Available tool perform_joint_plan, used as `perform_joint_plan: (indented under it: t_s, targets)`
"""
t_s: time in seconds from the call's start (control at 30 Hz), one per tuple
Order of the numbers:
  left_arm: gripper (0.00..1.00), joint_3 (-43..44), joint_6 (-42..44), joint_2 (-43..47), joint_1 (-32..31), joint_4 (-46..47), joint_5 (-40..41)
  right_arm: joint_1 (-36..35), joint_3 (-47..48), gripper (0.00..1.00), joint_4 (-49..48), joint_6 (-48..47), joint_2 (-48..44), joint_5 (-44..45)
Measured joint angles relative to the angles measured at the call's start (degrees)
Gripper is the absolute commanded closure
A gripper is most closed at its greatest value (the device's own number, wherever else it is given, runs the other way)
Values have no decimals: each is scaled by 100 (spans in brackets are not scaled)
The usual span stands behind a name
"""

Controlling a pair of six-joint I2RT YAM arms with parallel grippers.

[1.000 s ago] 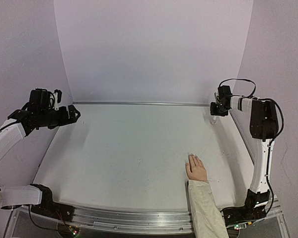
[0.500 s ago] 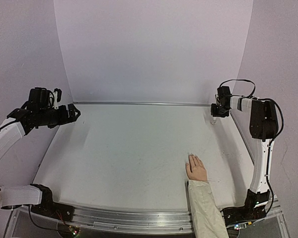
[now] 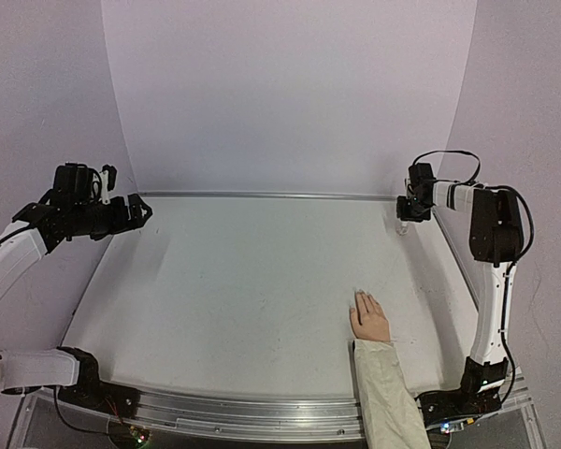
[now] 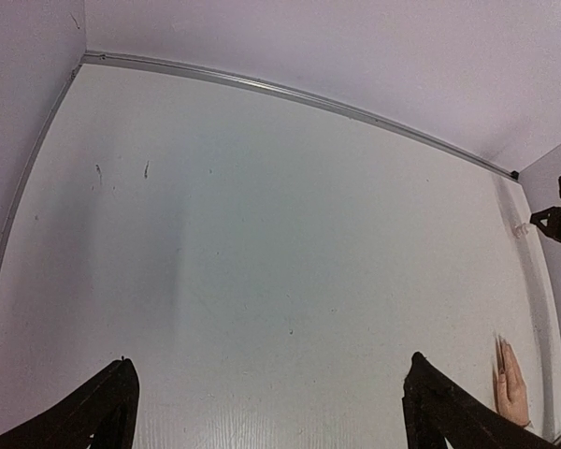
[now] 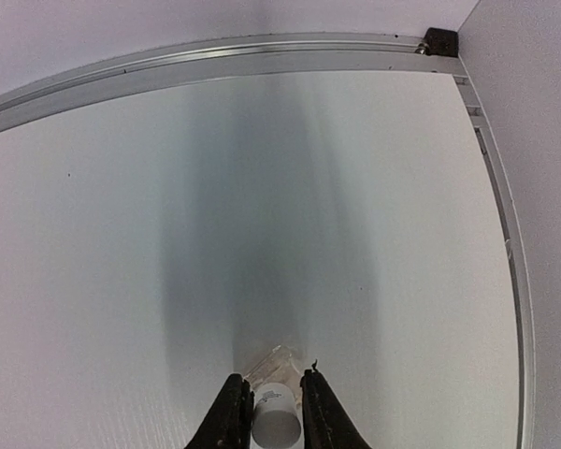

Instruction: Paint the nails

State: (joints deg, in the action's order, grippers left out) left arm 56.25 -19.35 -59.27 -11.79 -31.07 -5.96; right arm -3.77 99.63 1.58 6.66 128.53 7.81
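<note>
R tool at small bottle

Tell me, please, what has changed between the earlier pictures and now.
Very little. The right arm's wrist edged slightly to the right while the right pincer stayed closed around the white cap of the small bottle. Nothing was visibly lifted or let go. The bottle kept its place near the far right corner, the left pincer stayed open and raised at the left edge, and the hand stayed flat.

White table, faintly speckled, under pale lilac walls. Left gripper and right gripper are black, on white arms. The hand is pale flesh-coloured and its sleeve cream. The clear bottle has a white cap.
</note>
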Motion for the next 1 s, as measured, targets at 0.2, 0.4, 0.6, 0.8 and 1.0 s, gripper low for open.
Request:
perform_joint_plan:
  t_s: [0.2,0.4,0.6,0.8,1.0]
  targets:
    - [1,0,0,-2,0,0,-7,-2,0,76,20,15,122,0]
    - [0,0,2,-2,0,-7,-11,-2,0,91,-35,39,177,2]
    - [1,2,2,-2,0,-63,-13,-2,-2,99,-44,39,166,2]
    - [0,55,-17,-131,2,-96,-197,-24,-501,100,-4,24,-223,-308]
    - [1,90,-186,-619,-11,-33,-776,-321,-1617,100,-166,-83,-1346,-1257]
